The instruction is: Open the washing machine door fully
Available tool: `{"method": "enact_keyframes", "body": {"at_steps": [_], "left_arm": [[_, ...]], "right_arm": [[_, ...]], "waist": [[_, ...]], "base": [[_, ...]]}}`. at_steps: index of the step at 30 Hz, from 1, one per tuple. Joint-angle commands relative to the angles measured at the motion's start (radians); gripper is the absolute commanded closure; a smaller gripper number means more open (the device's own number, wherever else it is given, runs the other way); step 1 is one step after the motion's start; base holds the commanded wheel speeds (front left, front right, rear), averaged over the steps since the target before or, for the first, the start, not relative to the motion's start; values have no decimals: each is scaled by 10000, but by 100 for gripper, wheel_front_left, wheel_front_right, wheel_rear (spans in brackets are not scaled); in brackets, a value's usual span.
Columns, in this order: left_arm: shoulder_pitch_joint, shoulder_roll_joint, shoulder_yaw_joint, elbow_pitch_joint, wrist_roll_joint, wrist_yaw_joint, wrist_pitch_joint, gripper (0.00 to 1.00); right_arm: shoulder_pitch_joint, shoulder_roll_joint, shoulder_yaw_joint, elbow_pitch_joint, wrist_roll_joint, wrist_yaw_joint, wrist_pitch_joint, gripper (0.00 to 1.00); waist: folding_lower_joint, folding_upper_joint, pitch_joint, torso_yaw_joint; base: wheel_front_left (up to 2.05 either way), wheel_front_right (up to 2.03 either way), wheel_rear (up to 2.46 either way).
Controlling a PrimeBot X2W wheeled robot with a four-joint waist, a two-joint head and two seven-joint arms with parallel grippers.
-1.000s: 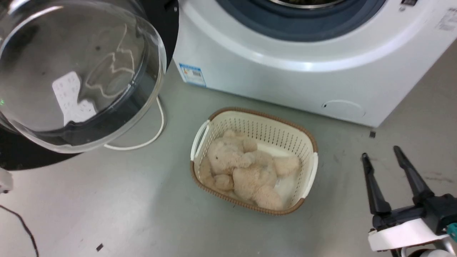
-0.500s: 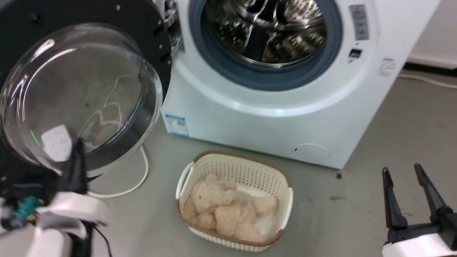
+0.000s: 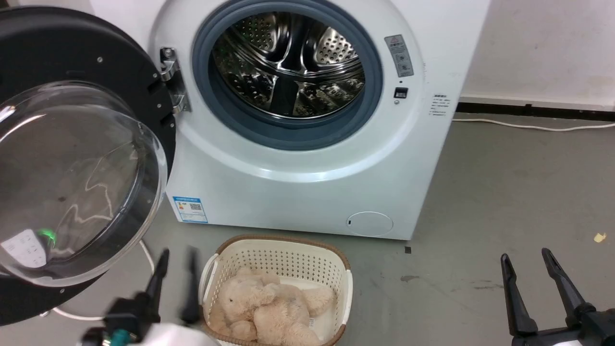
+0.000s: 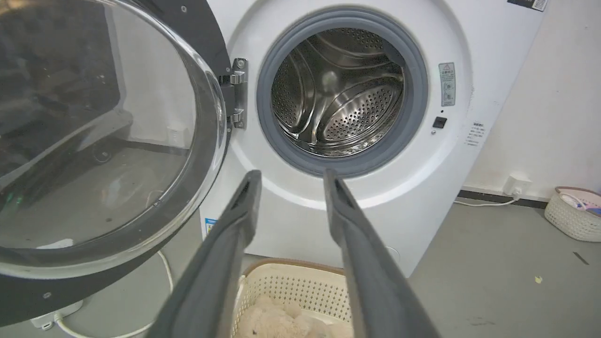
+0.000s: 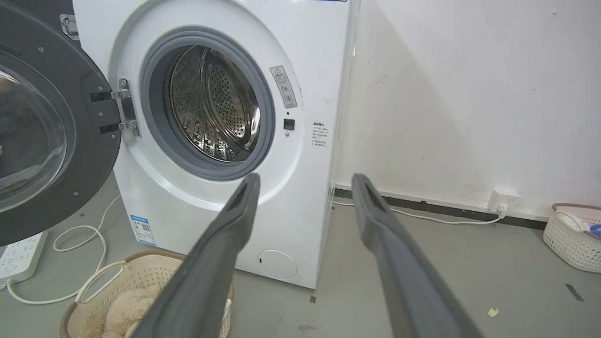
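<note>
The washing machine door, glossy black with a bulging clear glass bowl, stands swung wide to the left on its metal hinge. The steel drum of the white machine lies open to view. My left gripper, blurred, is open at the lower left, between the door's lower edge and a basket, touching neither. In the left wrist view this gripper points at the drum mouth, with the door to its left. My right gripper is open and empty over the floor at the lower right; it faces the machine's right side.
A cream basket holding a beige teddy bear sits on the floor before the machine. A small round white flap is low on the front. A power strip and white cable lie under the door. Another basket stands by the wall.
The head camera has tilted up, so the drum and the wall came into view. My left gripper has come in at the lower left and moved right, from before the door's bowl to beside the basket.
</note>
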Motion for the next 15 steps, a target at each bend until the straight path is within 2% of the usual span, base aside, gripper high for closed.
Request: {"method": "enact_keyframes", "body": {"at_steps": [1,4,10,15], "left_arm": [[229,-66,-111,32,118,27,-86,0],[437,-116,-412,251,525,48,-108,0],[696,-261,-711,253,1241,386,-123,0],[765,-295,-665,303,1390,350,-125,0]], "right_arm": [[132,32,27,-30,74,6,-44,0],[174,32,67,-4,145,6,-44,0],[181,33,129,110,240,6,-45,0],[151,33,158,170,321,6,-45,0]], "waist": [[2,0,-30,-50],[2,0,-57,-89],[2,0,-107,-99],[2,0,-106,-59]], "base": [[0,0,0],[0,0,0],[0,0,0],[0,0,0]]}}
